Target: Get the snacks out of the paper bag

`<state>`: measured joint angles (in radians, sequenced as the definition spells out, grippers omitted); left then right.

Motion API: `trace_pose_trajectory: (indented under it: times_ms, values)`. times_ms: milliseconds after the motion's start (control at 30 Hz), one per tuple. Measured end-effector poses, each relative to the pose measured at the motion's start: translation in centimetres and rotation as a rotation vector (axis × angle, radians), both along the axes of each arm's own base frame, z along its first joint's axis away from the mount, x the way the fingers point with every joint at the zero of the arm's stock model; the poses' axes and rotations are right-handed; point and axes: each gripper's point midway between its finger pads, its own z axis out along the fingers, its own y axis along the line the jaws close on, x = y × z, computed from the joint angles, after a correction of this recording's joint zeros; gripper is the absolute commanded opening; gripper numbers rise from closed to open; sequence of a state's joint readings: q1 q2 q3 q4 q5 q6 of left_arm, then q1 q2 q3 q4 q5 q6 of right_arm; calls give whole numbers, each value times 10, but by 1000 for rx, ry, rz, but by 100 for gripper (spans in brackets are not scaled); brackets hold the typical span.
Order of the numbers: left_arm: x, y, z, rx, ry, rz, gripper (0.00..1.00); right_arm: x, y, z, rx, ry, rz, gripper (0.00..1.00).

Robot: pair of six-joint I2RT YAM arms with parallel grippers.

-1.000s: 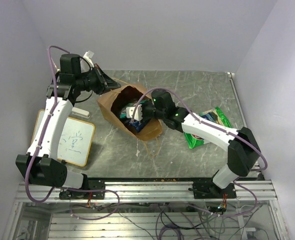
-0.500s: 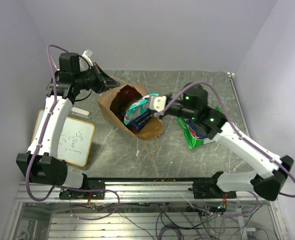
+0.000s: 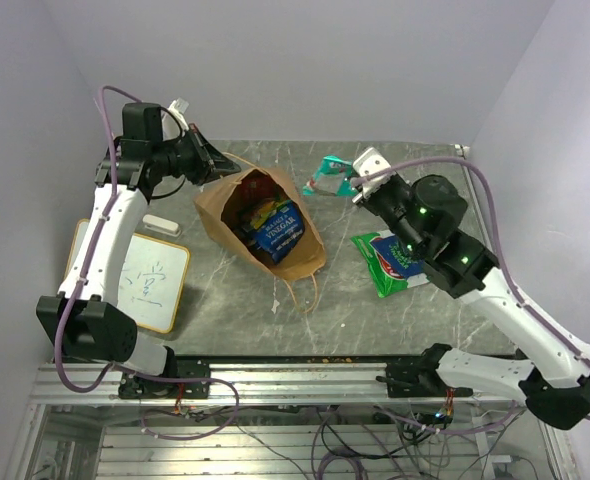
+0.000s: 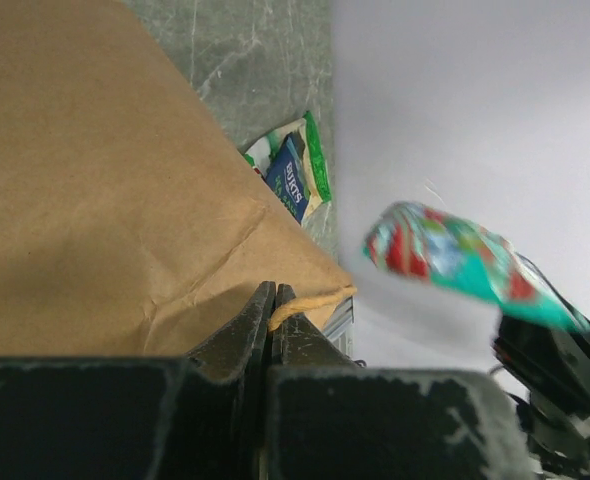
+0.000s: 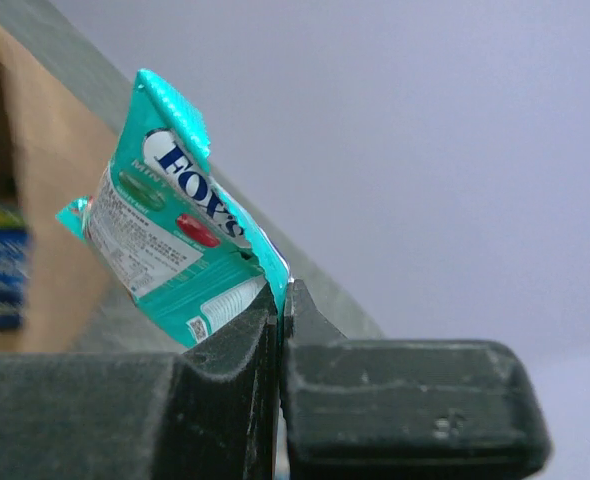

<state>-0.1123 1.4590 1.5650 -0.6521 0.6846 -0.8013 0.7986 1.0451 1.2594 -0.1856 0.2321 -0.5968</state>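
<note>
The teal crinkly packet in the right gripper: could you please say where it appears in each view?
Top external: teal crinkly packet upper centre, in the right gripper, right of the brown paper bag.
Left wrist: packet right of centre, beyond the bag.
Right wrist: packet left of centre; bag at left edge.
Shared landmark: the bag.

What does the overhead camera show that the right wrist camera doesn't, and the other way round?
Only the overhead view shows the left gripper pinching the paper bag by its handle, the whiteboard, and a green-white packet lying on the table. Only the right wrist view shows the FOX'S lettering on the teal packet, and, close up, the right gripper shut on its corner. Both show that packet held up outside the bag, with blue packets inside it.
</note>
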Motion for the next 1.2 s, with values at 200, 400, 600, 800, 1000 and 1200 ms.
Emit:
trace_pose_trajectory:
  times_ms: [200,400,600,800,1000,1200]
  values:
    - [1,-1,1,6,-4,-10,7,51,-92,-105,-128,246,-417,0]
    - [2,-8,-2,8,3,-32,7,50,-206,-203,-258,475,-763,0]
    - [1,-10,-2,7,5,-38,7,47,-233,-238,-279,570,-820,0]
    - [2,-10,-3,8,3,-39,7,52,-203,-279,-211,713,-692,0]
    - [3,-10,-5,11,6,-44,7,39,-179,-308,-105,813,-600,0]
    - [0,-13,-9,17,21,-57,7,14,-167,-343,-58,934,-556,0]
